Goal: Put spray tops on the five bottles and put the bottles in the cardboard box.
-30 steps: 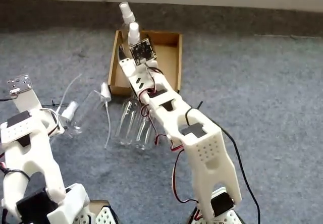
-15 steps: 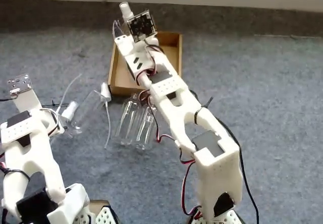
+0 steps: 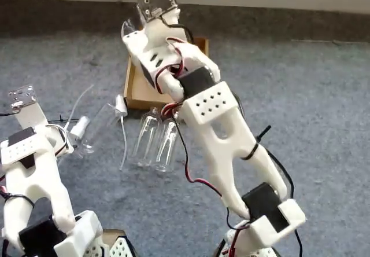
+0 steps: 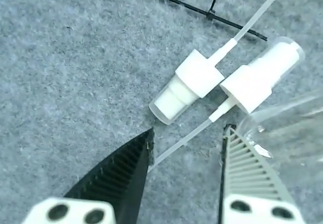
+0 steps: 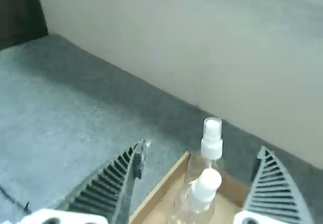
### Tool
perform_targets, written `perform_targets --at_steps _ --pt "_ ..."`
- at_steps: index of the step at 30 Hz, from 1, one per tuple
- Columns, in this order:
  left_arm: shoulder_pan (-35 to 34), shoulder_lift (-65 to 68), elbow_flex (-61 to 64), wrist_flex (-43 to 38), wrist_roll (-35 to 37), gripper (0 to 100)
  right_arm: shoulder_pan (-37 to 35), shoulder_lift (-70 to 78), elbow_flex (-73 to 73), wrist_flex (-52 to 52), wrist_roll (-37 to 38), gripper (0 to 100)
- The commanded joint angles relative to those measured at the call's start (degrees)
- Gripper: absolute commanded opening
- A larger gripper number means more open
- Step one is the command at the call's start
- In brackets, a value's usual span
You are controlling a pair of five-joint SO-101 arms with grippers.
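— Our right arm (image 3: 208, 103) has swung up and back since a second ago. Its wrist is now above the far end of the cardboard box (image 3: 134, 89). Our left arm (image 3: 29, 153) has kept still.
— And the right gripper (image 5: 201, 148)?
— We see its fingers spread wide, holding nothing. Beyond them two bottles with spray tops stand upright at the box's corner, both inside it, the farther bottle (image 5: 209, 138) just behind the nearer.
— The left gripper (image 4: 188, 131)?
— Also spread apart, low over the grey carpet (image 3: 300, 95). A thin dip tube (image 4: 184, 141) lies between its fingers. Close by lie two loose spray tops, both with clear caps on, beside a lying bottle (image 4: 287, 123).
— The rest?
— We find a pair of open bottles (image 3: 145, 136) side by side on the carpet near the box.
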Motion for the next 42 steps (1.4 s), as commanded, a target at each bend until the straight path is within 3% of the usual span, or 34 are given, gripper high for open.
perform_targets --at_steps 1,7,12,18,30,42 --pt "0.4 -0.84 -0.13 -0.79 0.44 21 -0.92 -6.9 -3.12 14.11 -0.53 28.2" --pt "0.4 -0.84 -0.13 -0.79 0.53 21 -0.66 -9.45 0.66 29.85 -0.97 28.2" --pt "0.22 -0.75 -0.13 -0.79 0.53 21 -0.4 -9.36 12.62 29.93 -14.59 28.1" --pt "0.4 -0.75 -0.13 -0.79 0.53 21 3.21 -4.97 25.36 20.26 -22.86 24.6" --pt "0.4 -0.75 -0.04 -0.79 0.44 21 0.31 10.07 23.69 19.3 -23.56 24.6" --pt "0.4 -0.75 -0.04 -0.79 0.44 21 1.89 10.95 25.01 22.64 -23.56 22.2"
